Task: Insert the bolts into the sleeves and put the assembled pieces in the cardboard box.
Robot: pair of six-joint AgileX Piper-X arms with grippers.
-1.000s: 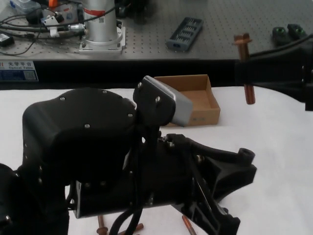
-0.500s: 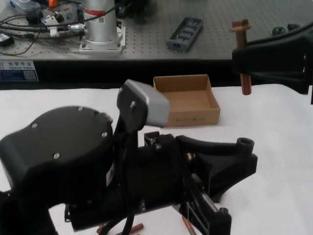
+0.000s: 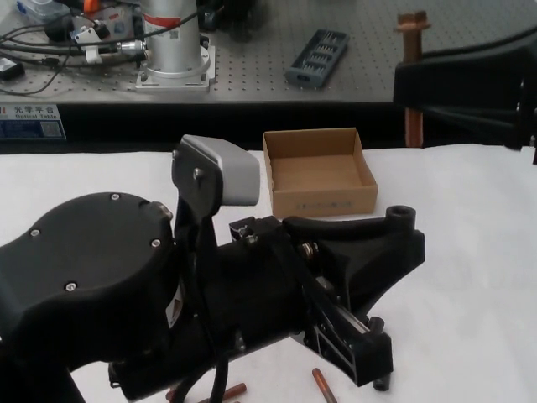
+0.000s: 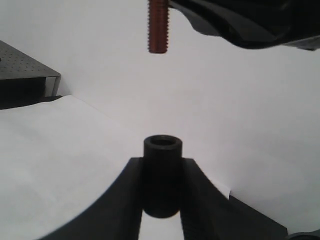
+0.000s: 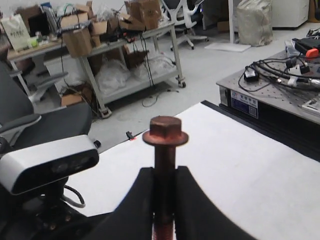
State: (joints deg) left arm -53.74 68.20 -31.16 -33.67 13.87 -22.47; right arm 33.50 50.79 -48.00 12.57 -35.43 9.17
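A copper-coloured bolt (image 5: 165, 160) stands upright, head up, pinched around the middle of its shank between the two fingers of my right end effector (image 5: 164, 175). It hangs in the air over the far right of the counter (image 3: 470, 252). My left end effector (image 4: 163, 165) is clamped on the sides of a dark sleeve (image 4: 162, 177), open mouth up, above the middle of the counter. From the left wrist, the bolt's threaded tip sits above the mouth and well apart from it.

I judge both parts light, rigid metal. The sleeve's smooth wall could slip or twist if the tip meets the rim off-centre, so the side grip suits it.

The open cardboard box (image 3: 327, 201) rests toward the far edge. Spare bolts (image 3: 323, 386) lie at the near edge.
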